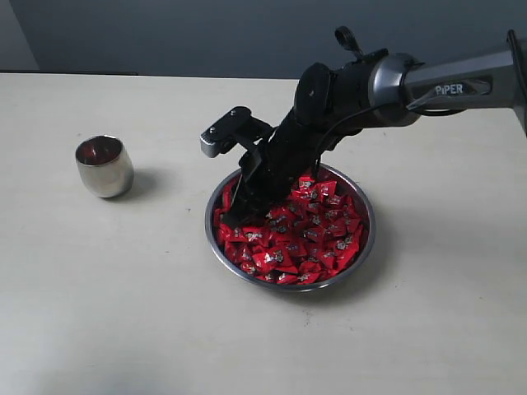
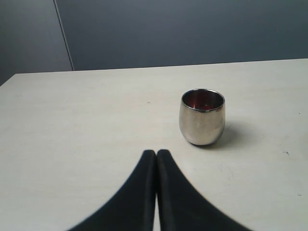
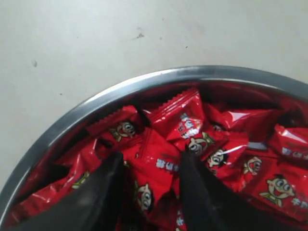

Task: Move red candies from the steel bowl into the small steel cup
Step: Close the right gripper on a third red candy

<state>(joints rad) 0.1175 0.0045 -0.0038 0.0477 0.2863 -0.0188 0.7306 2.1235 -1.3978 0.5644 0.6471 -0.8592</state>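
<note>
Down in the steel bowl point(image 3: 192, 73), the right tool point(image 3: 150, 158) stands open, straddling red candies point(image 3: 178, 118); the left tool point(image 2: 156, 155), closed, faces the small steel cup point(image 2: 202, 122).

We count one steel bowl point(image 1: 288, 288), one small steel cup point(image 1: 104, 167) and one surface point(image 1: 123, 313) bearing both. The red candies point(image 1: 305, 239) lie heaped in the bowl, too many and too overlapped for us to number: dozens. Red shows inside the cup, but we cannot count pieces there. We see two hands: the right hand point(image 3: 150, 159) and the left hand point(image 2: 156, 153).
</note>
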